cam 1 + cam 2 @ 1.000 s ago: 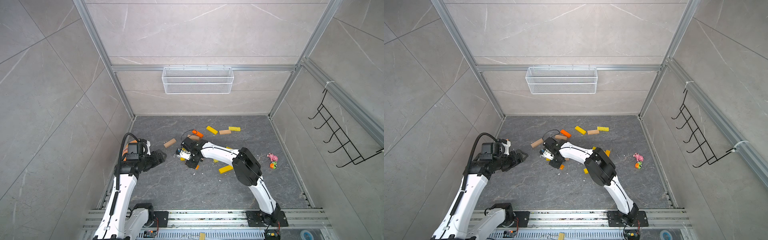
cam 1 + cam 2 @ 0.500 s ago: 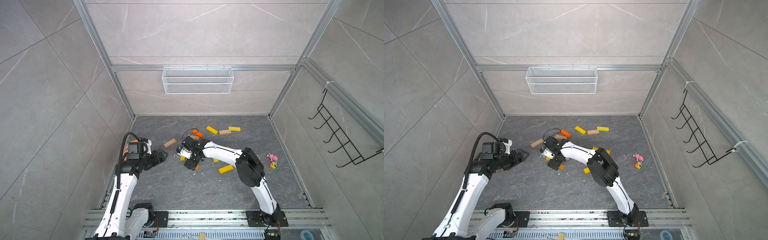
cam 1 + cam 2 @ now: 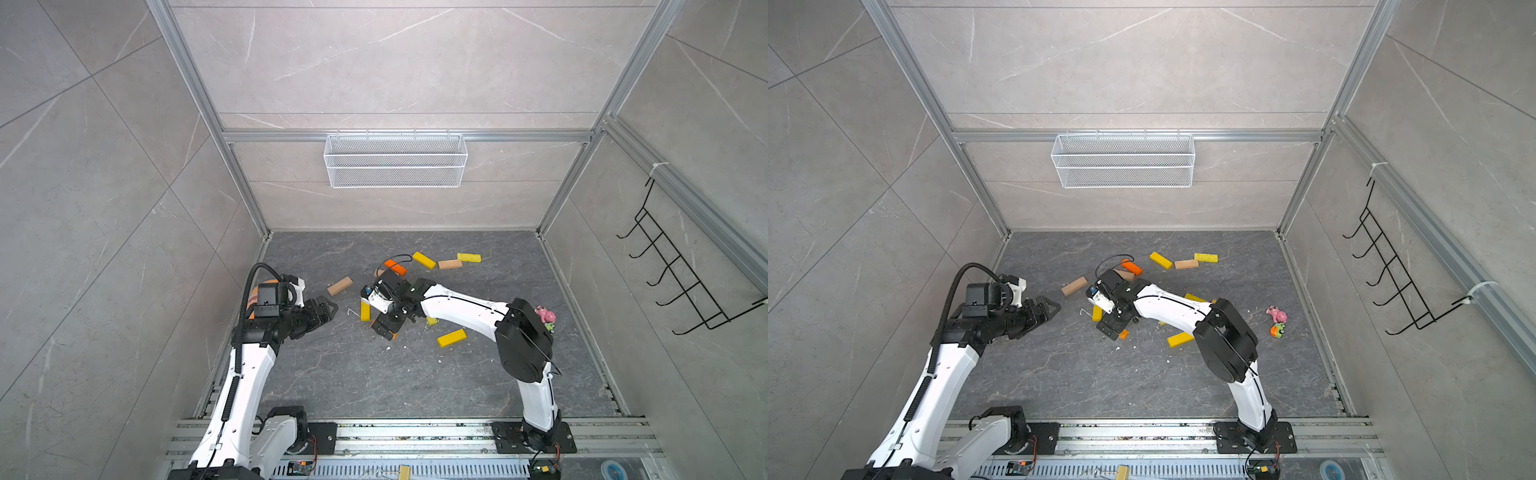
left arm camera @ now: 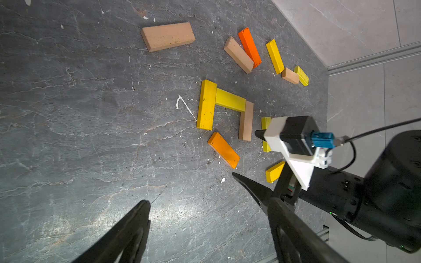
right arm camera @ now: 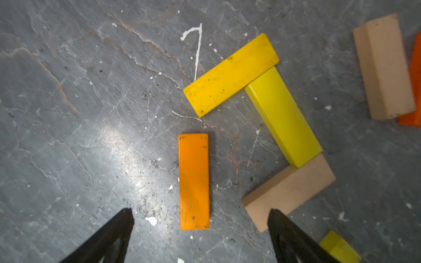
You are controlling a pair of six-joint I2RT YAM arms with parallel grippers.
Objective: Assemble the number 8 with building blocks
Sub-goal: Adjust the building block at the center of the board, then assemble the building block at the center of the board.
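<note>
The right gripper (image 5: 200, 213) stands spread, gripping nothing, just below centre in both top views. An orange block (image 5: 193, 182) lies flat with one end between its fingertips. Beside it a yellow block (image 5: 230, 75), a lime block (image 5: 282, 118) and a tan block (image 5: 289, 191) touch in a U. The left gripper (image 4: 190, 189), further left in the frame, is spread and empty. At upper centre, a wire basket (image 3: 395, 162) hangs on the back wall.

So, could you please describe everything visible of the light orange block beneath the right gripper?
The orange block is a flat rectangular bar, glossy, painted-looking, with small dark scuffs near its ends. It lies flat on the grey floor, touching no other block: gaps part it from the yellow block and the tan block. The right gripper hovers open above it, fingers either side, clear of it.
</note>
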